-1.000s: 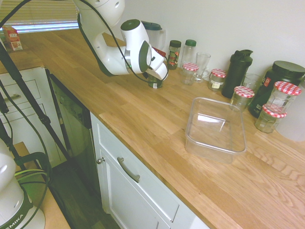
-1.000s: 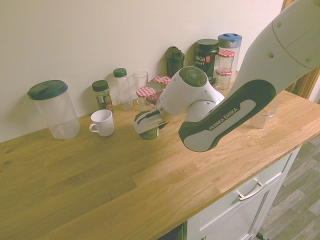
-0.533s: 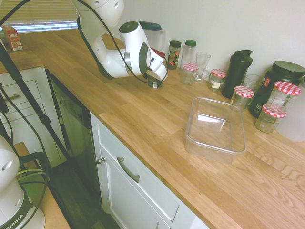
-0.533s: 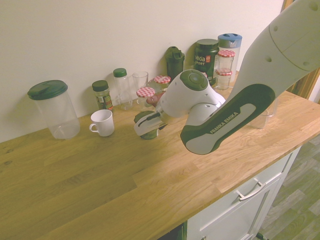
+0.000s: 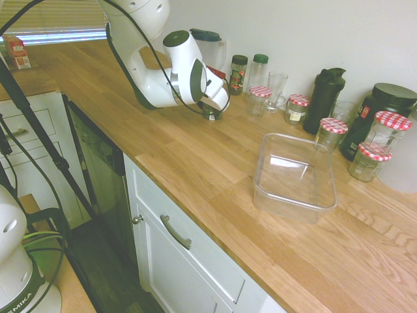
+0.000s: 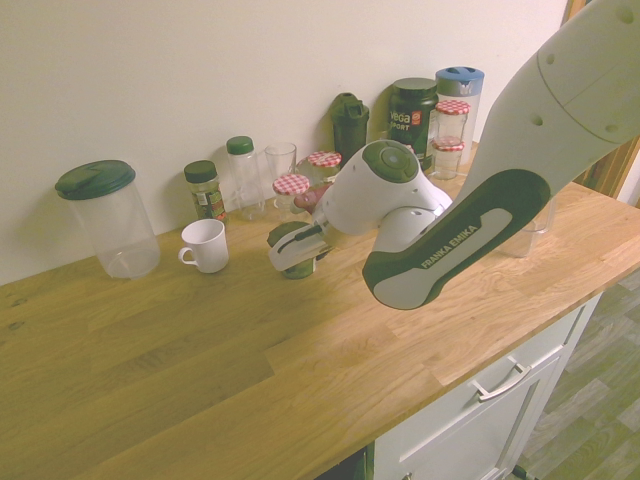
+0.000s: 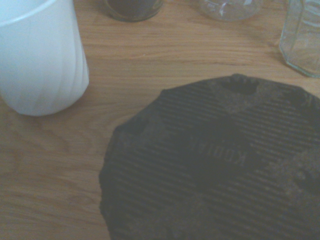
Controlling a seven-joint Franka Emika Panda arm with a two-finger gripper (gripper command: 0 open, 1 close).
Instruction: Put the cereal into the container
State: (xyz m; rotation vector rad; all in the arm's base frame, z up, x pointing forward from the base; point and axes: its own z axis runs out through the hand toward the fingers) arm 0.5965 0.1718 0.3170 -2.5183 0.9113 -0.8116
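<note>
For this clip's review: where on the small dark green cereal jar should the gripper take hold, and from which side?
Grip the cereal jar across its round side wall, just under the ribbed dark lid, coming down at a slant from the counter's open front side. It stands upright, and a white mug and checked-lid jars crowd the wall side. The gripper is already shut on it that way.

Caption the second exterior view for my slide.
Gripper shut on the cereal beside a white cup.
</note>
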